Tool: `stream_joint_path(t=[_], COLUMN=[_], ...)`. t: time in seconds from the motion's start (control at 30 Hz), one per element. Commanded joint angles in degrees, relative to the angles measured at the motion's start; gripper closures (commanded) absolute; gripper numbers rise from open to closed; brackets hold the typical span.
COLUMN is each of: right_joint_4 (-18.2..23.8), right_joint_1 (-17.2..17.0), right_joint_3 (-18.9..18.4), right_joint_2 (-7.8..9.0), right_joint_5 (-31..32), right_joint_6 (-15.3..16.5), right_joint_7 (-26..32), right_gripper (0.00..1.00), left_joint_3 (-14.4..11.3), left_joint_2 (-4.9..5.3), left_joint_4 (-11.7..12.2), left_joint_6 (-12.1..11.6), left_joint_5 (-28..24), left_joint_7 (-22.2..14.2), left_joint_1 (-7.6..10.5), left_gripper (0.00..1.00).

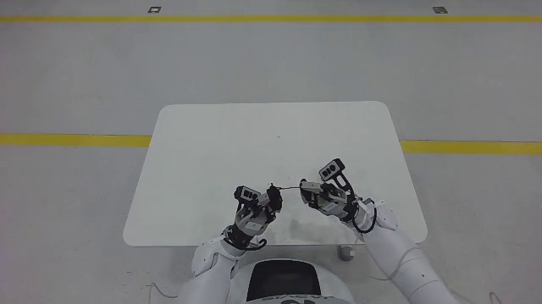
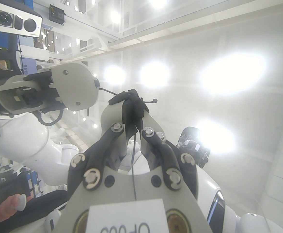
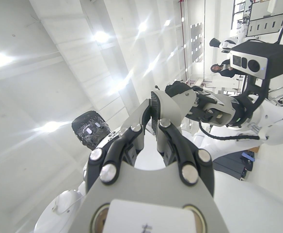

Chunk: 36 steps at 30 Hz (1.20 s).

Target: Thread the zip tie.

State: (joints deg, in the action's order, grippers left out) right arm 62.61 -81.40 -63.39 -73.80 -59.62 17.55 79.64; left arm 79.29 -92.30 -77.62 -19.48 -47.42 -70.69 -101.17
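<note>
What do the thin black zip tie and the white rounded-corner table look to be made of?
The thin black zip tie: probably flexible plastic, matte; a slim strand that bends between the left gripper and the right gripper. The white rounded-corner table: a smooth, hard top, perhaps laminate or painted board; the surface is flat and even, and its core cannot be told.

Glossy white arms (image 1: 402, 257), black cables (image 3: 228, 136), silver screws (image 2: 91, 177)

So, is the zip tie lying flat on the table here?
No, the zip tie stretches between the left gripper and the right gripper, both raised over the near part of the table.
</note>
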Motion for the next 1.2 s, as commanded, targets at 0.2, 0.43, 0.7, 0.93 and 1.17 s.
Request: stream_joint_path(t=[0.2, 0.43, 0.7, 0.93, 1.17], right_joint_4=[0.0, 0.1, 0.1, 0.1, -0.1], right_joint_1=[-0.1, -0.3, -0.5, -0.5, -0.5], right_joint_3=[-0.5, -0.9, -1.2, -1.3, -1.5], right_joint_2=[0.09, 0.13, 0.13, 0.09, 0.08], right_joint_5=[0.1, 0.1, 0.4, 0.5, 0.5], right_joint_6=[-0.1, -0.1, -0.3, -0.3, -0.4], right_joint_7=[0.0, 0.0, -0.1, -0.2, -0.2], right_gripper=[1.00, 1.00, 1.00, 1.00, 1.00], left_joint_3=[0.0, 0.0, 0.0, 0.0, 0.0], left_joint_2=[0.00, 0.00, 0.00, 0.00, 0.00], left_joint_4=[0.0, 0.0, 0.0, 0.0, 0.0], left_joint_6=[0.0, 0.0, 0.0, 0.0, 0.0], left_joint_5=[0.0, 0.0, 0.0, 0.0, 0.0], left_joint_7=[0.0, 0.0, 0.0, 0.0, 0.0], left_joint_1=[0.00, 0.00, 0.00, 0.00, 0.00], left_gripper=[1.00, 1.00, 1.00, 1.00, 1.00])
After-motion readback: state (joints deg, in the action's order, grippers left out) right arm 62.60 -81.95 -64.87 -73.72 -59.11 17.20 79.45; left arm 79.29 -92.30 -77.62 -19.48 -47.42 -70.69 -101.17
